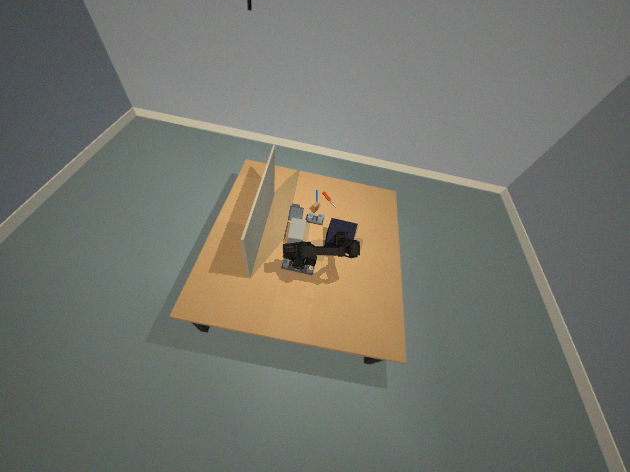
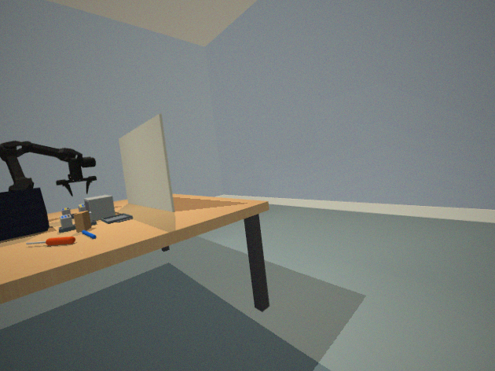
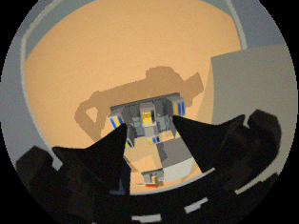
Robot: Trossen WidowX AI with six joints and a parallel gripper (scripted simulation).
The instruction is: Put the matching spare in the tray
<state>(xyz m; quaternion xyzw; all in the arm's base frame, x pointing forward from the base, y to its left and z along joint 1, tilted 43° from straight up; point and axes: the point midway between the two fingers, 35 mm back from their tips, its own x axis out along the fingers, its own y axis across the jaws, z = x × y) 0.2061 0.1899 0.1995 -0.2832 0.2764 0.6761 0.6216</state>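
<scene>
My gripper (image 1: 298, 262) (image 2: 79, 194) (image 3: 149, 122) is open, pointing down, with nothing between its fingers. It is above the grey rack (image 1: 297, 271) (image 3: 137, 105) that bears several small grey spares with blue or yellow marks. In the wrist view the yellow-marked middle spare (image 3: 149, 117) shows between the fingertips, a left spare (image 3: 116, 121) and a right spare (image 3: 179, 107) beside them. The grey block (image 1: 297, 229) (image 2: 99, 207) (image 3: 177, 156) stands beyond the rack; the mounted unit cannot be made out clearly. The shallow grey tray (image 1: 295, 211) (image 2: 116, 218) lies beyond the block. No codes are readable.
A tall pale panel (image 1: 260, 209) (image 2: 144, 164) (image 3: 257, 89) stands beside the block. A navy box (image 1: 342, 229) (image 2: 22, 214) is near the arm's base. A small two-knobbed grey unit (image 1: 315, 219), brown block (image 1: 314, 207) (image 2: 82, 221), blue stick (image 1: 316, 195) (image 2: 88, 234) and red screwdriver (image 1: 326, 197) (image 2: 60, 240) lie farther back.
</scene>
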